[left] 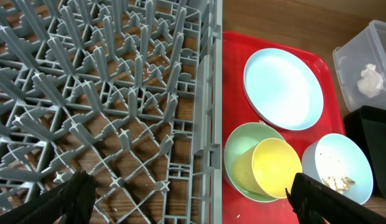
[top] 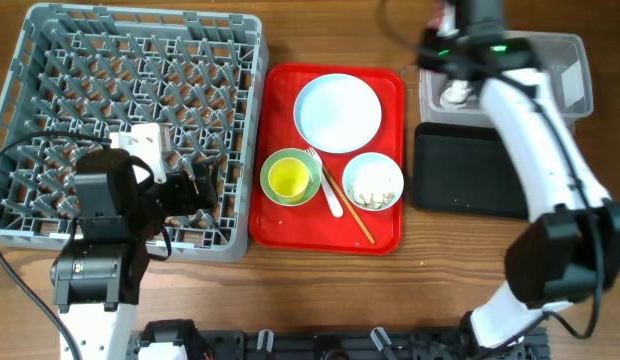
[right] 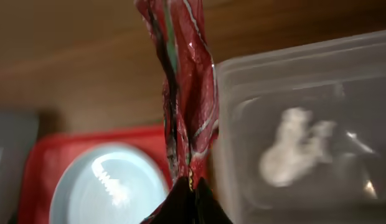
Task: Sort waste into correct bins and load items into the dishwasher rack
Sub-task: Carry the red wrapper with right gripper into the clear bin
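My right gripper (right: 192, 190) is shut on the crumpled red-and-white snack wrapper (right: 183, 87) and holds it at the left edge of the clear tub (right: 305, 130), which holds a white crumpled scrap (right: 292, 146). Overhead, the right gripper (top: 452, 25) is above the tub (top: 575, 75); the black tray (top: 470, 170) lies just in front of it. The white plate (top: 337, 112), the yellow cup (top: 288, 179) inside the green bowl (top: 271, 162), the blue-white bowl (top: 373, 183) with crumbly scraps, the white fork (top: 328, 192) and the chopsticks (top: 348, 207) sit on the red tray. My left gripper (left: 193, 199) is open over the grey rack's (top: 50, 60) right edge.
The red serving tray (top: 280, 225) lies between the rack and the two bins. The right arm (top: 535, 130) stretches over the black tray. Bare wood table (top: 320, 290) runs along the front.
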You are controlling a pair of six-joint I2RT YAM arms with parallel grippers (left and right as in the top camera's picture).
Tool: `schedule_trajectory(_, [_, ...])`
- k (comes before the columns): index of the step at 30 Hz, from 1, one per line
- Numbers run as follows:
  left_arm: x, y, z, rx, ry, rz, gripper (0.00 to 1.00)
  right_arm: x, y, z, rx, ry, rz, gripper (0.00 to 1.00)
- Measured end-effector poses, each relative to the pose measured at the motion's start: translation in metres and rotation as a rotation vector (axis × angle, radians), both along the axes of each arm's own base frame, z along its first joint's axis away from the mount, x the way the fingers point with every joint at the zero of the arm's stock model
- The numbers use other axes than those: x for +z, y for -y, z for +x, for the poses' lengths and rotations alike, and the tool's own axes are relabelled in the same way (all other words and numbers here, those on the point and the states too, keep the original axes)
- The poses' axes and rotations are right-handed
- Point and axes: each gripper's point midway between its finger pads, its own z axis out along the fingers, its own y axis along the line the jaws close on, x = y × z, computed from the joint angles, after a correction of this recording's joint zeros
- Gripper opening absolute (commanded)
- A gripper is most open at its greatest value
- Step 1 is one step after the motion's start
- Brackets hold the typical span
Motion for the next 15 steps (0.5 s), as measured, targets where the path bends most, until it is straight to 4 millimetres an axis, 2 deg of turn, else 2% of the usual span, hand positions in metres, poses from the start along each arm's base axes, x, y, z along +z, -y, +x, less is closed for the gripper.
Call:
schedule_trajectory(1, [0.0, 0.0, 0.0, 0.0, 0.0, 0.0, 1.0, 0.001, 0.018, 0.001, -0.061, 0.001, 0.007, 0.22])
schedule_trajectory(2, [0.0, 0.0, 0.0, 0.0, 0.0, 0.0, 1.0, -0.002, 0.032, 0.001, -0.111, -0.005, 0.016, 0.38])
schedule_trajectory(5, [0.0, 0.0, 0.0, 0.0, 0.0, 0.0, 1.0, -0.006, 0.057, 0.002, -0.206, -0.009, 0.041, 0.92])
schedule_trajectory(6, [0.0, 0.0, 0.0, 0.0, 0.0, 0.0, 1.0, -0.006, 0.062, 0.003, -0.223, -0.003, 0.047, 1.0])
schedule_trajectory(10, [0.0, 0.0, 0.0, 0.0, 0.0, 0.0, 1.0, 0.0, 0.072, 0.011, -0.252, 0.038, 0.062, 1.0])
schedule_trajectory(15, [0.0, 0.0, 0.0, 0.0, 0.0, 0.0, 1.0, -0.004, 0.06, 0.008, -0.169, 0.012, 0.079, 1.0])
